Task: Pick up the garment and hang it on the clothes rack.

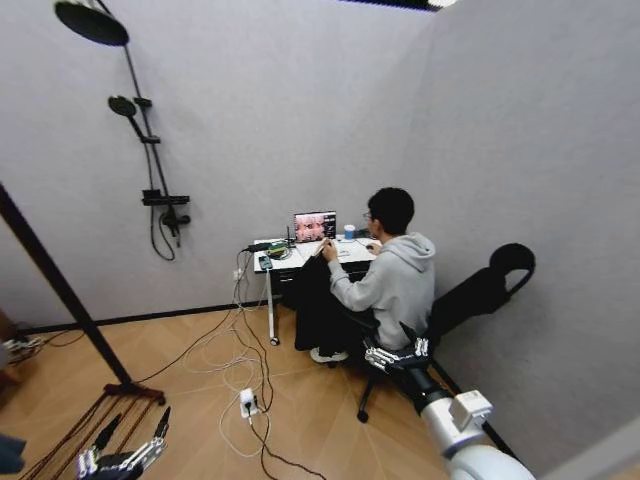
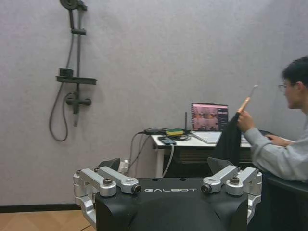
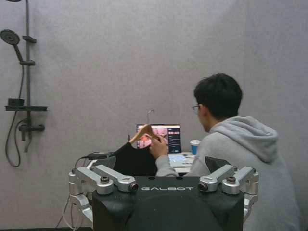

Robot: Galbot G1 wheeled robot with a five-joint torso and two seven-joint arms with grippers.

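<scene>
The left gripper (image 1: 130, 455) hangs low over the wooden floor (image 1: 200, 380), its fingers (image 2: 103, 180) spread wide with nothing between them. The right gripper (image 1: 392, 356) is raised higher, just beside the back of a seated person (image 1: 385, 285); its fingers (image 3: 226, 178) are also spread wide and hold nothing.

Well ahead of both grippers, the person sits at a small white table (image 1: 300, 258) against the grey wall (image 1: 250, 130). One hand (image 3: 157, 147) holds up a wooden hanger (image 3: 142, 134) with a dark garment (image 3: 134, 161) draped on it. From the right wrist view the garment hangs straight ahead of the right gripper, between it and the table, left of the person's shoulder. From the left wrist view the garment (image 2: 228, 142) is ahead of the left gripper, off toward its right finger, hanging limp below the hanger (image 2: 246, 102) and in front of the table's edge. Neither gripper touches it.

An open laptop (image 1: 315, 226) stands on the table behind the garment, with a cup (image 3: 194, 146) beside it and cables (image 1: 245, 350) trailing from the table down to the floor ahead of the left gripper. A shower fitting (image 1: 150, 170) is mounted on the wall, far ahead of and above the left gripper. A dark slanted pole (image 1: 60, 290) stands on the floor just ahead of the left gripper.
</scene>
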